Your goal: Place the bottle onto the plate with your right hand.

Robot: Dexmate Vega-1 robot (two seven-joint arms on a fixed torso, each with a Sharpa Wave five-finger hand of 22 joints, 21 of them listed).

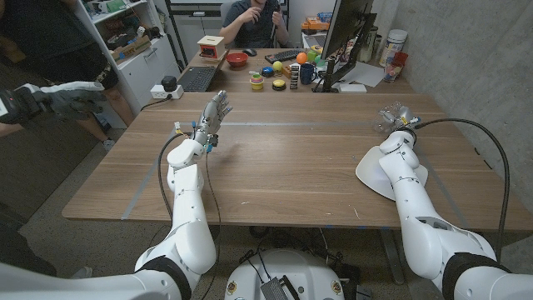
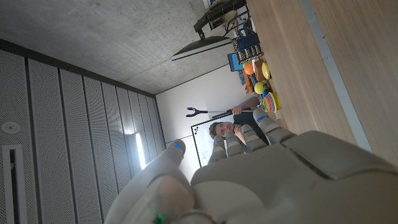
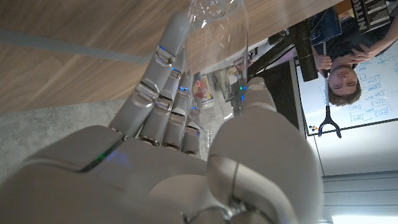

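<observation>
While the right hand (image 1: 394,122) grasps the clear bottle (image 3: 217,43) just beyond the white plate (image 1: 371,177), the pick-up is not yet done. Lifting the bottle, carrying it back over the plate and setting it down remains; the left hand (image 1: 213,113) waits released, fingers apart.

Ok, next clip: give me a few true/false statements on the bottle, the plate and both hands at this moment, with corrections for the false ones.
1. The right hand grips a clear bottle. True.
2. The bottle already stands on the plate. False: it is in the right hand, beyond the plate's far edge.
3. The left hand holds the plate. False: it is raised over the table with fingers spread, holding nothing.
4. The plate is white and lies near the robot's right arm. True.
5. A person sits behind the table. True.
</observation>
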